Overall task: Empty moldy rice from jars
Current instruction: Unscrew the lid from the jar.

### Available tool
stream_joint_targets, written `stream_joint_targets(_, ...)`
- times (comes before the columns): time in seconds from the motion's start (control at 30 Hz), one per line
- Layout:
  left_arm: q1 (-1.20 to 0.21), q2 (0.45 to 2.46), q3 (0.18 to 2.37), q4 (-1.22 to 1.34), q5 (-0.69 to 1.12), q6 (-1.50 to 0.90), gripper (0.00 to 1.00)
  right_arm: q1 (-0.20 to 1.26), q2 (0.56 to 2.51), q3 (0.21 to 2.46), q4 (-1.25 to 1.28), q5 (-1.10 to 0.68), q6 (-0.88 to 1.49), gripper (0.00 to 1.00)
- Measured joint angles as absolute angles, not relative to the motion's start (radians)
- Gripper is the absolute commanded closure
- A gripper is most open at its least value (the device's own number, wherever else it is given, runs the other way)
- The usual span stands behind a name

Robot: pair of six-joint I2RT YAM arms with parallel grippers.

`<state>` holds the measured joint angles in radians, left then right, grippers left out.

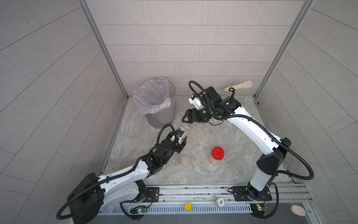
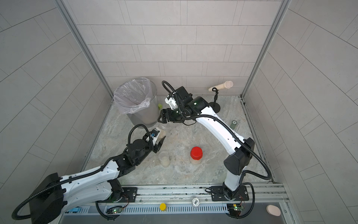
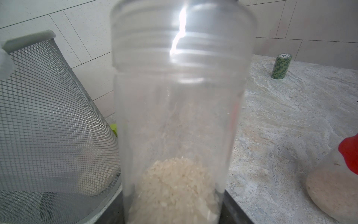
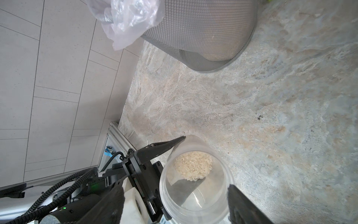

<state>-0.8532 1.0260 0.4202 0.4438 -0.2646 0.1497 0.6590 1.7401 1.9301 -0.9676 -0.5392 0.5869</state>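
Note:
My left gripper (image 1: 183,136) (image 2: 161,135) is shut on a clear jar (image 1: 183,129) (image 3: 178,108), holding it tilted just in front of the bin. A little moldy rice (image 3: 174,186) (image 4: 193,166) lies at the jar's bottom. My right gripper (image 1: 183,116) (image 4: 174,187) is open, with one finger on each side of the jar's clear top end and a gap on one side. A second clear jar (image 1: 185,159) with rice stands by the left arm. To its right stands a jar with a red lid (image 1: 217,153) (image 3: 329,190), also with rice in it.
The metal mesh bin (image 1: 162,116) (image 4: 203,35) with a plastic liner stands at the back left. A small green cylinder (image 3: 280,66) (image 2: 234,122) sits at the right. A stand with a beige handle (image 1: 239,85) is at the back right. A yellow cap (image 1: 188,206) lies on the front rail.

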Motion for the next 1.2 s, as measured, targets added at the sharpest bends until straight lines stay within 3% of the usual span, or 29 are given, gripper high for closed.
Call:
stream_joint_targets(0.33, -0.853, 1.026, 0.420, 0.443, -0.275, 0.158, 1.00, 0.663, 1.747, 1.912, -0.968, -0.529, 0.588, 0.18)
stream_joint_targets(0.8, -0.853, 1.005, 0.417, 0.438, -0.281, 0.157, 1.00, 0.670, 1.751, 1.896, -0.978, -0.490, 0.573, 0.11)
stream_joint_targets(1.2, -0.853, 1.004, 0.417, 0.438, -0.282, 0.157, 1.00, 0.683, 1.756, 1.896, -0.981, -0.493, 0.557, 0.14)
